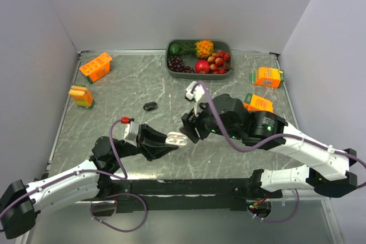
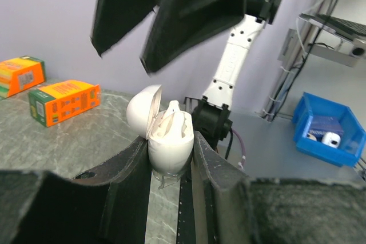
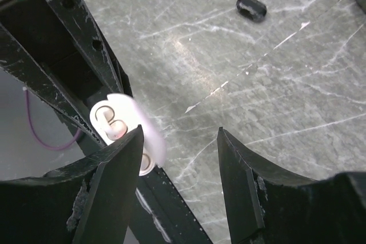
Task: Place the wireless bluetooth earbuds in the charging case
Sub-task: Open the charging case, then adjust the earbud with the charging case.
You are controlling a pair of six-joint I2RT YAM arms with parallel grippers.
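Observation:
My left gripper (image 1: 171, 139) is shut on a white charging case (image 2: 170, 148) and holds it upright above the table, with its lid (image 2: 142, 111) hinged open. One white earbud (image 3: 110, 119) sits in a socket of the case, and the socket beside it is partly hidden by my right finger. My right gripper (image 1: 191, 128) is open and empty, hovering just above and to the right of the case; its fingers (image 2: 183, 15) hang over the case in the left wrist view. No other bud shows. The black buds are out of view.
A small black oval case-like object (image 1: 150, 106) lies on the table to the left of centre, also in the right wrist view (image 3: 252, 8). A green tray (image 1: 229, 72) of fruit stands at the back. Orange cartons (image 1: 95, 66) (image 1: 81, 96) (image 1: 267, 76) (image 1: 258, 103) lie left and right.

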